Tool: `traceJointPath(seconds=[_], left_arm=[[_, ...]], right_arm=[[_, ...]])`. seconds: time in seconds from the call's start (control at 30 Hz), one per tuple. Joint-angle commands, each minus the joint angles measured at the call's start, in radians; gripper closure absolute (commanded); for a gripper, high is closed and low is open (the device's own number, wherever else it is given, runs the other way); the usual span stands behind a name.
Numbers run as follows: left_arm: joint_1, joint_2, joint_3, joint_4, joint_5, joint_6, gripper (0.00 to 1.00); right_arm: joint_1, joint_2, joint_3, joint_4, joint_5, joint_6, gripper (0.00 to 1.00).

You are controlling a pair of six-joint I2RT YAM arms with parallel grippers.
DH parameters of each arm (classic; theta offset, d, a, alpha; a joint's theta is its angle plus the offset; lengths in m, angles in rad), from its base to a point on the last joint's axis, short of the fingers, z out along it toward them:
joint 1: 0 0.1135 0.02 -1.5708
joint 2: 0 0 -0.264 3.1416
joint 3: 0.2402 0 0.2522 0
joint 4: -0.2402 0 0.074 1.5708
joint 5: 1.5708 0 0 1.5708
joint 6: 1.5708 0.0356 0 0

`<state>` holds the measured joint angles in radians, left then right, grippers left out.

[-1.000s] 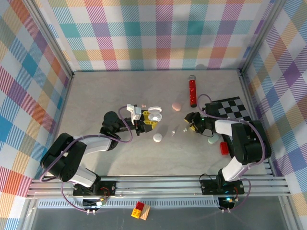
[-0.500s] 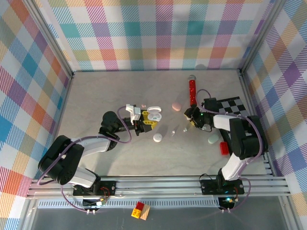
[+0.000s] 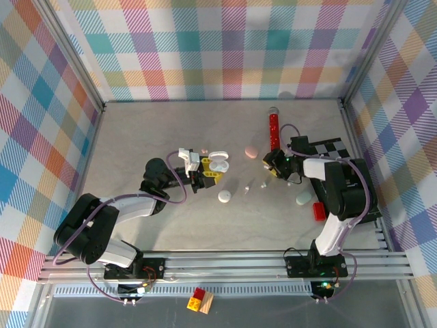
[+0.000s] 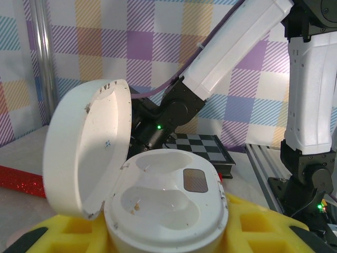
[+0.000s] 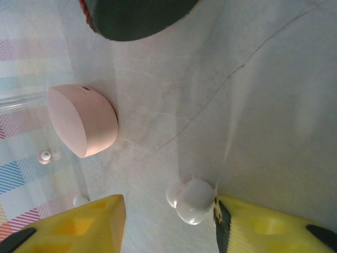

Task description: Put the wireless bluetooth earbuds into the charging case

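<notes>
The white charging case (image 3: 220, 162) stands with its lid flipped up, and my left gripper (image 3: 207, 171) is shut on its base. From the left wrist, both wells of the charging case (image 4: 168, 197) are bare, and the yellow fingers (image 4: 263, 224) press its sides. A white earbud (image 5: 192, 200) lies on the table between the fingers of my right gripper (image 5: 168, 208). It touches the right finger (image 5: 263, 226), while the other finger stands well clear, so the gripper is open. From above, my right gripper (image 3: 275, 164) is beside the red cylinder. Two more earbuds (image 3: 247, 188) lie mid-table.
A pink case (image 3: 251, 151) lies left of the right gripper, close in its wrist view (image 5: 84, 121). The red cylinder (image 3: 274, 130) lies behind it. A white round case (image 3: 224, 197), a pale green case (image 3: 304, 199), a red block (image 3: 319, 210) and a checkerboard (image 3: 326, 152) are nearby.
My right gripper has moved away from the near edge, toward the red cylinder and pink case, and its jaws have narrowed somewhat. The left gripper and the charging case have not moved.
</notes>
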<state>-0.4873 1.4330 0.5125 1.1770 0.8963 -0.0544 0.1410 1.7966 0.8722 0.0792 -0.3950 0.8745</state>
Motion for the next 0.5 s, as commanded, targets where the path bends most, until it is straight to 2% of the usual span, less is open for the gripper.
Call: traceJointPath(seconds=[0.0, 0.47], left_arm=[[0.011, -0.019, -0.010, 0.012, 0.005, 0.028, 0.66], [0.012, -0.017, -0.006, 0.014, 0.011, 0.023, 0.66]], right_arm=[[0.002, 0.047, 0.029, 0.065, 0.018, -0.028, 0.55], [0.000, 0.086, 0.060, -0.022, 0.061, -0.043, 0.73]])
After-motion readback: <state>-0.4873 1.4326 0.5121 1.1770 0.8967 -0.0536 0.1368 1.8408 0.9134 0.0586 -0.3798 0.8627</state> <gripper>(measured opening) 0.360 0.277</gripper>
